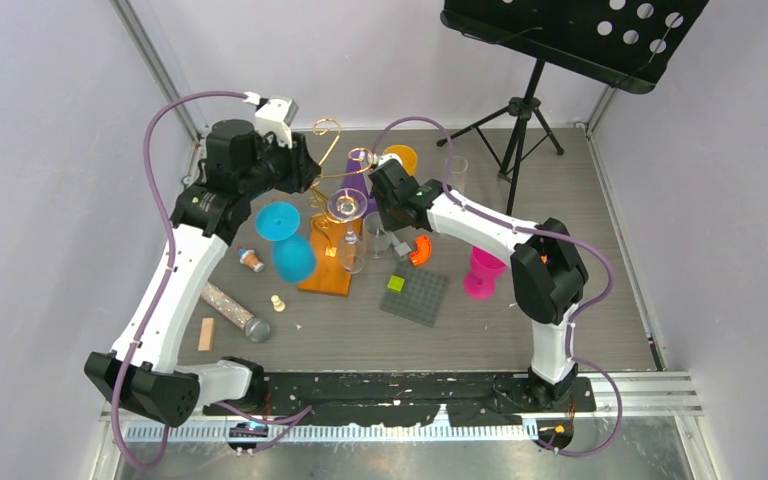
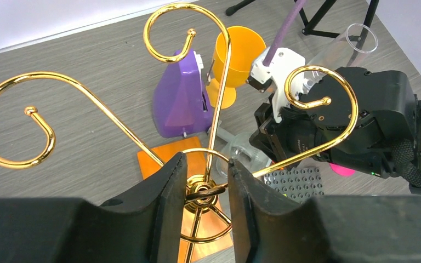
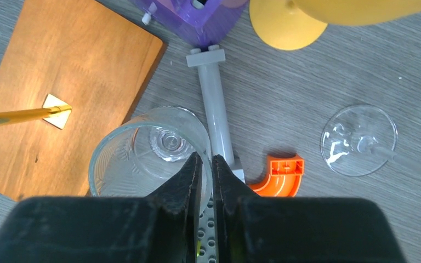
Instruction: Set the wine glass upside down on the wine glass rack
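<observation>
Tight mid-table: wine glass rack (image 1: 325,268) scroll arms fan overhead, wine glass (image 3: 137,148) upright beside its base; purple block (image 2: 175,104), yellow goblet (image 2: 238,55) crowd behind. Bare tabletop (image 1: 500,340) front-R, past grey studded baseplate (image 1: 415,295), gives pass room.

Your rack (image 1: 326,268) stands in the middle of the worktop (image 1: 520,330), your left fingers (image 2: 164,203) clasped either side of its hub. Just right of its base the wine glass (image 3: 142,148) stands upright, a clear cup's rim between your right fingers (image 3: 181,186). A cup (image 2: 238,55) sits behind the rack, a studded plate (image 1: 416,296) in front to the right, and a music stand (image 1: 570,35) far behind.
</observation>
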Robot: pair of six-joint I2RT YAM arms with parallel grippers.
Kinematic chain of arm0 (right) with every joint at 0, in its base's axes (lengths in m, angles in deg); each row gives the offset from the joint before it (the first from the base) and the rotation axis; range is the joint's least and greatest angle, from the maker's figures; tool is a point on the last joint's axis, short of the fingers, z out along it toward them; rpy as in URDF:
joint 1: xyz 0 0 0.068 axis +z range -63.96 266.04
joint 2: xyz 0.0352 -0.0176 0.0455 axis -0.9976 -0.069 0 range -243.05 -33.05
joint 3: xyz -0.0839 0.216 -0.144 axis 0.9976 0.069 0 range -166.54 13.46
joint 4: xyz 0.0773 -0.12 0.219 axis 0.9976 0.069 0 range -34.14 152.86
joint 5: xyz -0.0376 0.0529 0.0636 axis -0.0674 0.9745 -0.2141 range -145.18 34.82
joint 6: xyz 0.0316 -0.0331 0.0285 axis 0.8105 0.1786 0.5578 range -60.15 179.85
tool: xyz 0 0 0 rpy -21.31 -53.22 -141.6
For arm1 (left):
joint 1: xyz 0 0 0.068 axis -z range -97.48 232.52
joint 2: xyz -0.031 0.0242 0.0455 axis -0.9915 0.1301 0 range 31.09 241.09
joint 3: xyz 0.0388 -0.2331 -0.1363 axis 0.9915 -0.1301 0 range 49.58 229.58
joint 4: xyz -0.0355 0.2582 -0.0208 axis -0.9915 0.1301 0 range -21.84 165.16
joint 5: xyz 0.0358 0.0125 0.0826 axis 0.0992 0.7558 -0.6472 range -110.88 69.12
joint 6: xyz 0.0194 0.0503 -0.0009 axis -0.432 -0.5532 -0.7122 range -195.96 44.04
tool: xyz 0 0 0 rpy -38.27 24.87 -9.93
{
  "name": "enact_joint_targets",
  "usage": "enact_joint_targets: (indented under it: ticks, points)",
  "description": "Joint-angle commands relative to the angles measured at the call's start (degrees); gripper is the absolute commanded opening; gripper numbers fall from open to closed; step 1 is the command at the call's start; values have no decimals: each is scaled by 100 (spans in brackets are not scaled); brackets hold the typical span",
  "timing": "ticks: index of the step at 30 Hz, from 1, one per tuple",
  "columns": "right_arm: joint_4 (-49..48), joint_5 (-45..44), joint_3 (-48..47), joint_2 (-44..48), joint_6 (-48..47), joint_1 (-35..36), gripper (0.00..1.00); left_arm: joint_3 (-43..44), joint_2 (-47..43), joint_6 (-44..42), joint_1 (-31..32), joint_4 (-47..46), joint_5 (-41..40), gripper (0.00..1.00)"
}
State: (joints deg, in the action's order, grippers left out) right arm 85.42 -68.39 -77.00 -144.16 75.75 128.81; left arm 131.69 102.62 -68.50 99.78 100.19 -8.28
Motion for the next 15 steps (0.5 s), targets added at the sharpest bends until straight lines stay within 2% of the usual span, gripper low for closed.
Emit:
enact_joint_targets:
  ticks: [1,5,8,15]
  points:
    - [-4,-191,237,655,25,13,5,186,90,64,-3,132,-3,38]
    - [-273,37,656,1093,208,-45,5,307,141,121,-3,155,14,41]
    - [-434,245,922,1412,394,-100,5,332,158,132,-3,133,48,48]
    - [-447,403,950,1620,471,-155,5,337,74,176,-3,83,73,57]
